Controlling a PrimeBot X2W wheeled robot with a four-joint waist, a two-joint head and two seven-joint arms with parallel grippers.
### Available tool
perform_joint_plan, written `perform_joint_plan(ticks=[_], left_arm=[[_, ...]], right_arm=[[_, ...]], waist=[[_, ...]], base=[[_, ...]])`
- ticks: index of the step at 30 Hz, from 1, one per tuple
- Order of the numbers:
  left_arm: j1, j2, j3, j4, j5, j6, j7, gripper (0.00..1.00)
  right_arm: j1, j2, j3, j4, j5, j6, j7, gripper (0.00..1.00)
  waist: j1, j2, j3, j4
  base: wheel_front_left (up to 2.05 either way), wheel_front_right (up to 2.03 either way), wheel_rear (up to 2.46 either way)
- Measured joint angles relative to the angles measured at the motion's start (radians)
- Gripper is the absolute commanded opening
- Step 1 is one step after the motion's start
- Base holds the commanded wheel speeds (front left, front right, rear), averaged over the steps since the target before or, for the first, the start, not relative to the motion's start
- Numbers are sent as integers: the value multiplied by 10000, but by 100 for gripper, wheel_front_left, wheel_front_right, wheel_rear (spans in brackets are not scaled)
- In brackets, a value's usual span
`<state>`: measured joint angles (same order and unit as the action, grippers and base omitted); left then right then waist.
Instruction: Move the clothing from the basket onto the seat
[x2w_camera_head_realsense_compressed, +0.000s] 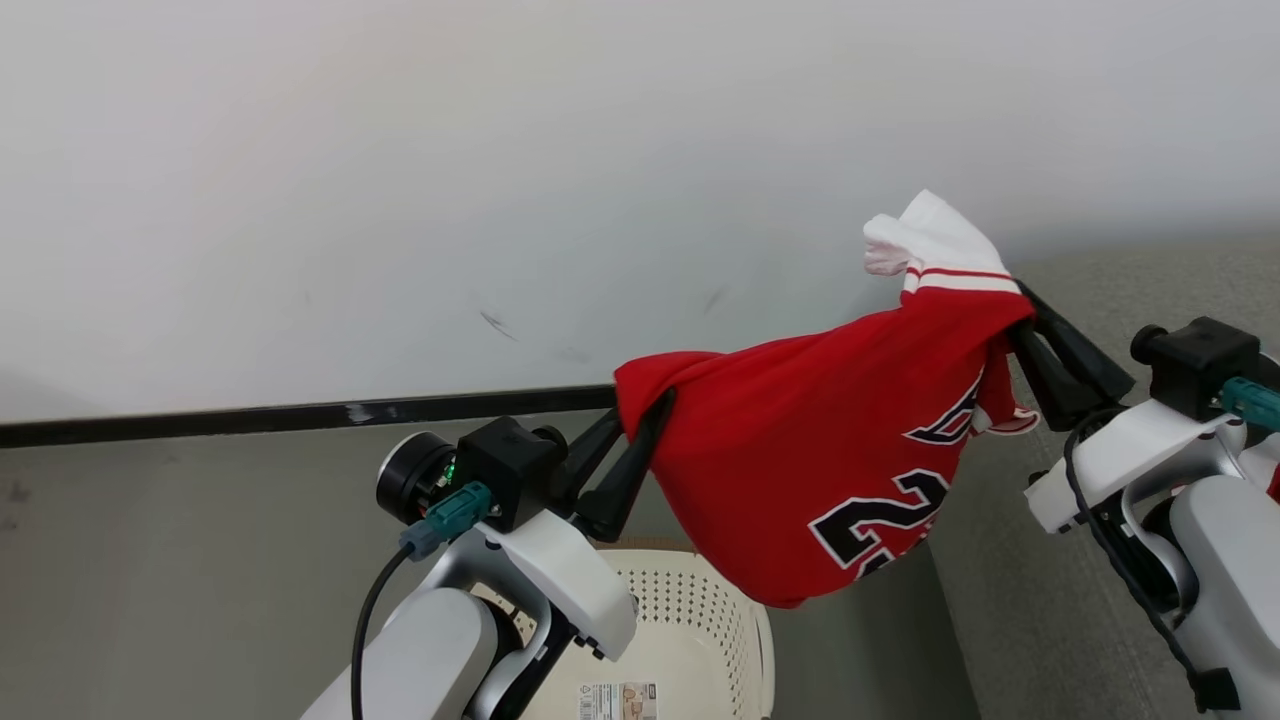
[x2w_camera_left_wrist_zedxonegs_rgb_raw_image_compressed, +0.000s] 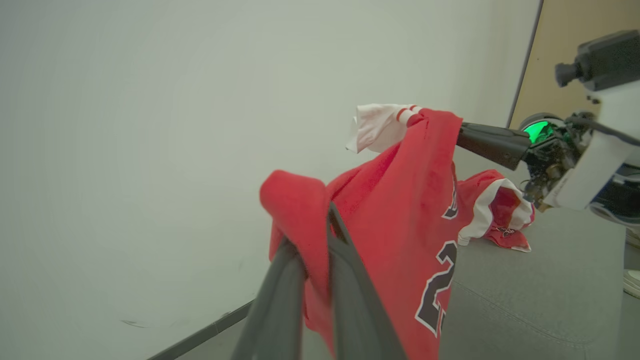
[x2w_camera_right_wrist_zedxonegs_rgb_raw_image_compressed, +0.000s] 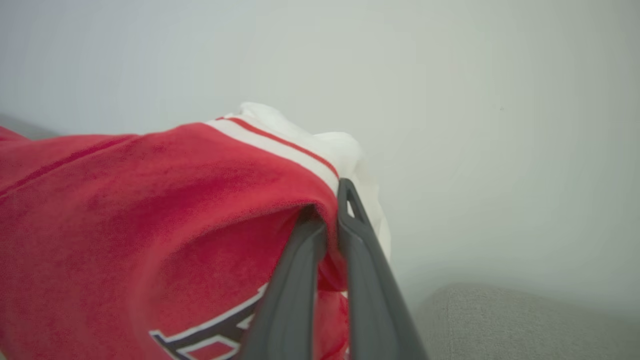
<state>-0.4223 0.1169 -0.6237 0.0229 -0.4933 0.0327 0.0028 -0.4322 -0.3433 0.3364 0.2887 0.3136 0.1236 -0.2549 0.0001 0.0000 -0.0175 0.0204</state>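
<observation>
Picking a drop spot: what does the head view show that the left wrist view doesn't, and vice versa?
Head view's extra: the cream-white perforated plastic basket, at the bottom edge. Left wrist view's extra: a tan panel, and a plain look at a second red, white-trimmed garment lying on the grey fabric seat. Shared: the red numbered jersey, stretched between the left gripper and right gripper, both shut on it.

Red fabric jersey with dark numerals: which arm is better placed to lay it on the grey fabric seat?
Likely right: the right gripper holds the jersey over the seat; the left gripper is above the cream perforated basket.
</observation>
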Motion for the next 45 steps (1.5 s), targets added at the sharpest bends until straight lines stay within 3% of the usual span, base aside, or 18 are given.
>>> perform_joint_plan(ticks=[14, 24, 31, 37, 45], left_arm=[[544, -282, -320, 341, -84, -15, -934, 100], [866, -445, -817, 660, -84, -194, -1292, 100], [867, -485, -1012, 867, -65, -238, -1461, 100], [870, -497, -1028, 932, -50, -203, -1542, 100], [880, -487, -1005, 941, 119, -23, -1542, 100]], right_arm=[[1102, -692, -2125, -1133, -571, 0, 0, 0], [2522, -723, -3496, -1588, -700, 0, 0, 0], [2898, -460, -3421, -1960, -779, 0, 0, 0], [2754, -424, -2600, -2100, -721, 0, -2, 0], [508, -681, -2029, -1553, -399, 0, 221, 0]], waist=[[0, 0, -135, -971], [0, 0, -193, -1713], [0, 0, -183, -2214], [0, 0, -102, -2562], [0, 0, 261, -2817]], base=[[0, 0, 0], [0, 0, 0], [0, 0, 0], [0, 0, 0], [0, 0, 0]])
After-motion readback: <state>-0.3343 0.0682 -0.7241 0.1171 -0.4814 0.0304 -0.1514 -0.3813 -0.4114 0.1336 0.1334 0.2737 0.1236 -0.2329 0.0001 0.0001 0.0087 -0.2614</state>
